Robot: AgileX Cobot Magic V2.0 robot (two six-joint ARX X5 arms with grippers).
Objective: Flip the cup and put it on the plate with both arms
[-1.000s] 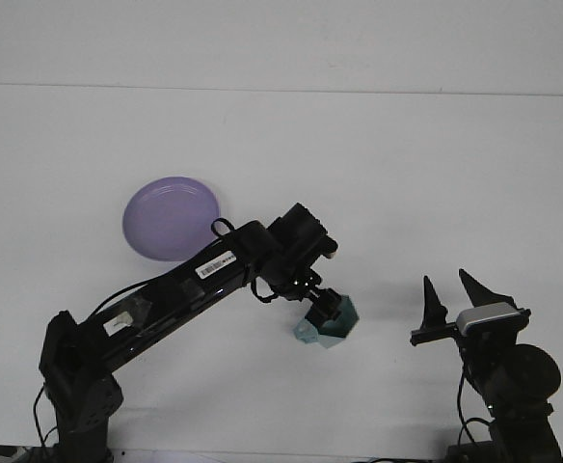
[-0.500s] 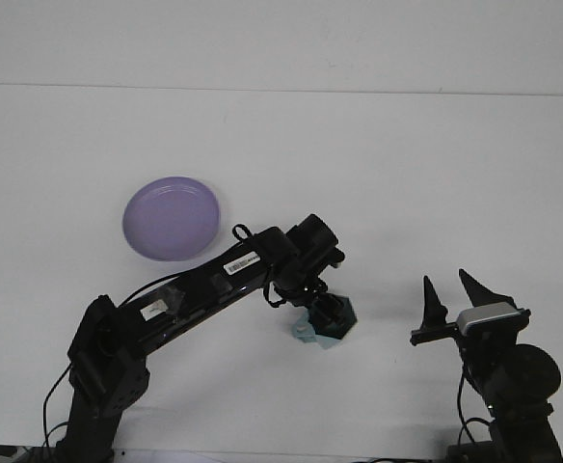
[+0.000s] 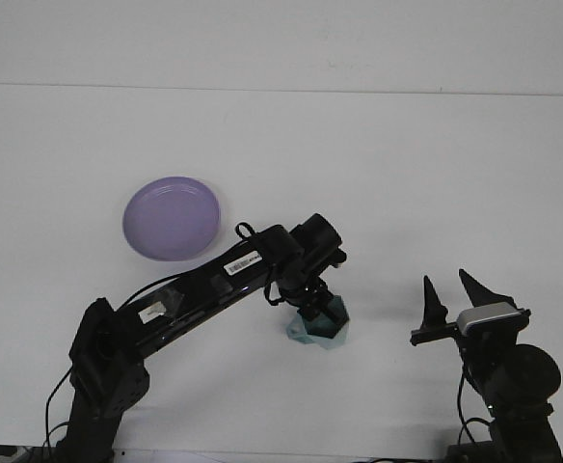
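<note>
A teal faceted cup (image 3: 322, 329) lies on the white table just right of centre, near the front. My left gripper (image 3: 317, 311) reaches down onto it from the upper left, and its dark fingers appear closed on the cup's rim. The purple plate (image 3: 172, 217) lies flat at the left, well apart from the cup. My right gripper (image 3: 453, 293) stands at the front right with its two black fingers spread apart and pointing up, holding nothing, a short way right of the cup.
The left arm (image 3: 204, 285) stretches diagonally from its base at the front left across the table in front of the plate. The table's far edge (image 3: 281, 89) meets a pale wall.
My left arm has stretched forward and lowered, and its gripper has settled lower onto the cup. The cup has shifted slightly. The right arm has stayed still.
</note>
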